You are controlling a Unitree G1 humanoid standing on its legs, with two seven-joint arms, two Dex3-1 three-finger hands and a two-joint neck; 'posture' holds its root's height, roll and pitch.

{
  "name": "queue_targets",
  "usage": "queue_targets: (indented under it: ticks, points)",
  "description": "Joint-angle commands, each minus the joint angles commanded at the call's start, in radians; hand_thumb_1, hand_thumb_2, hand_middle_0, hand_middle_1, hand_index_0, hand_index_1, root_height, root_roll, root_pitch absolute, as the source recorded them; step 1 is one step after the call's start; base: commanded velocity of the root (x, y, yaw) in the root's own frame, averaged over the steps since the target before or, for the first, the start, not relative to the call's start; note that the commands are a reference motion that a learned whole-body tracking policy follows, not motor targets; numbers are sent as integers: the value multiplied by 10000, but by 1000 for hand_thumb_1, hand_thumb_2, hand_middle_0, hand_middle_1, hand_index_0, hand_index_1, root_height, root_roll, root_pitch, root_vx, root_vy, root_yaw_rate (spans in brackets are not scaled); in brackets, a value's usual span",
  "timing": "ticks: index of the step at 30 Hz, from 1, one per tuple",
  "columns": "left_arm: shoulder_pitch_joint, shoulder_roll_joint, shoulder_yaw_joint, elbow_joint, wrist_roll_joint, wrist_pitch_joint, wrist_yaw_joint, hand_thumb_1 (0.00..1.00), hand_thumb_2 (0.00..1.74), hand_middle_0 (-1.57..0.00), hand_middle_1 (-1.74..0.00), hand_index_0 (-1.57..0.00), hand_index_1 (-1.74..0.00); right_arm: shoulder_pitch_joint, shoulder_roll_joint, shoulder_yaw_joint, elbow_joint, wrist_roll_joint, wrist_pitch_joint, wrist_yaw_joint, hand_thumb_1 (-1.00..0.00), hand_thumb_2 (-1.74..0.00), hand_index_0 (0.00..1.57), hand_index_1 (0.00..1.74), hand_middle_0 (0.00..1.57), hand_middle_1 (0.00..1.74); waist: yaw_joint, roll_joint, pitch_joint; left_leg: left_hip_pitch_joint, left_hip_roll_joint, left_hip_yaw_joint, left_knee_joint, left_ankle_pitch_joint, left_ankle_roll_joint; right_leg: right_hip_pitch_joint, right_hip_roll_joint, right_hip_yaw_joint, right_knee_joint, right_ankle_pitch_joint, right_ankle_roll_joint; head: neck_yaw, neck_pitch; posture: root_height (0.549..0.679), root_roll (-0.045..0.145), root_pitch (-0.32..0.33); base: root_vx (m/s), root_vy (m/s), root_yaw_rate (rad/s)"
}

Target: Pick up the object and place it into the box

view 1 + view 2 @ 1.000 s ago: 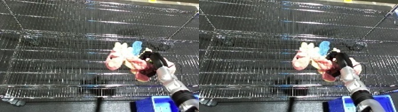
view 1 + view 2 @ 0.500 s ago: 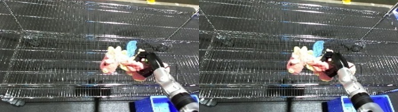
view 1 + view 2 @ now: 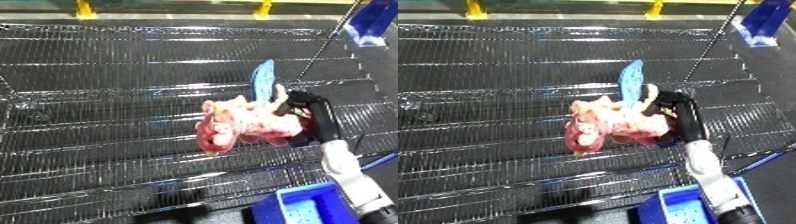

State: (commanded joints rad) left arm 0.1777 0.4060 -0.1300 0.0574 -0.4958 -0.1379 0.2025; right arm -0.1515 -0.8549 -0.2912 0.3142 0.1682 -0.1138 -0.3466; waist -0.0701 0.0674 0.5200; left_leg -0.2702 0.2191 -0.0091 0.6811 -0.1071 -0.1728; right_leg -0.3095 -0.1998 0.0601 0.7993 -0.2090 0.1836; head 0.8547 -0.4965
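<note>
Plush toy (image 3: 244, 122), one in number, pink and cream with a light blue part (image 3: 263, 80) standing up from its top, is held clear of the wire shelving (image 3: 107, 100), in front of the middle tiers. It is gripped at its right side by the right hand (image 3: 311, 117), whose black fingers are curled round the toy's body; the white and silver forearm (image 3: 351, 175) rises from the lower right edge. Behind the toy, several tiers of dark wire shelf are seen, crossed by one thin slanted rod (image 3: 324, 45) at the upper right. One blue bin (image 3: 311, 207) is seen at the lower right, below the toy and beside the forearm; only its far end is shown. A second blue object (image 3: 373, 22), possibly another bin, lies at the upper right corner. Two yellow posts (image 3: 84, 7) are visible along the top edge. Nothing lies between the toy and the blue bin except the forearm itself.
</note>
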Motion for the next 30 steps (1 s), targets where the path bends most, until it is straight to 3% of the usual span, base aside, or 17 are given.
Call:
queue_targets:
  ticks: [8,13,17,19,21,25,30]
  points:
    - [-16,-101,299,-57,116,196,-149,1000,1740,-1570,-1740,-1570,-1740,1710,462,-1689,-933,-283,-81,-201,-1000,-1740,1570,1740,1570,1740,-440,-215,-5,534,107,189,33,-142,-11,606,83,110,-391,144,-38,526,-423,623,40,-271,13,8,-98]
    - [76,-207,396,-26,128,266,-133,1000,1740,-1570,-1740,-1570,-1740,2575,1011,-2585,-1412,-385,-229,-492,-1000,-1740,1570,1740,1570,1740,-787,-291,-102,767,160,309,75,-221,0,834,159,190,-557,205,-46,1205,-831,624,38,-286,13,22,-101]
    - [187,-337,445,24,142,305,-24,1000,1740,-1570,-1740,-1570,-1740,3073,2110,-3240,-1581,141,-610,-917,-1000,-1740,1570,1740,1570,1740,-1084,-278,-180,893,214,371,148,-277,37,953,248,248,-565,216,-49,1640,-1176,624,35,-297,5,21,-68]
    - [205,-355,434,91,157,299,53,1000,1740,-1570,-1740,-1570,-1740,3262,2646,-3410,-1575,292,-768,-1139,-1000,-1740,1570,1740,1570,1740,-1207,-281,-223,964,246,384,189,-305,58,1019,298,254,-533,189,-59,1900,-1603,623,34,-304,6,16,-39]
    - [235,-338,387,164,187,284,141,1000,1740,-1570,-1740,-1570,-1740,3464,3091,-3555,-1546,321,-884,-1392,-1000,-1740,1570,1740,1570,1740,-1331,-291,-269,1054,292,400,233,-340,77,1095,351,259,-486,144,-69,2205,-1677,623,32,-310,13,12,-54]
    - [357,-233,199,264,191,274,244,1000,1740,-1570,-1740,-1570,-1740,3723,3739,-3958,-1167,688,-1178,-1928,-1000,-1740,1570,1740,1570,1740,-1535,-298,-373,1209,398,453,287,-415,79,1230,436,269,-458,98,-95,2795,-1702,623,31,-320,24,-6,-62]
    - [354,-120,11,408,125,185,332,1000,1740,-1570,-1740,-1570,-1740,3732,4140,-4542,28,1775,-1707,-2502,-1000,-1740,1570,1740,1570,1740,-1751,-219,-519,1227,457,542,234,-447,45,1253,494,284,-621,163,-117,3117,-1789,627,33,-311,6,-8,-35]
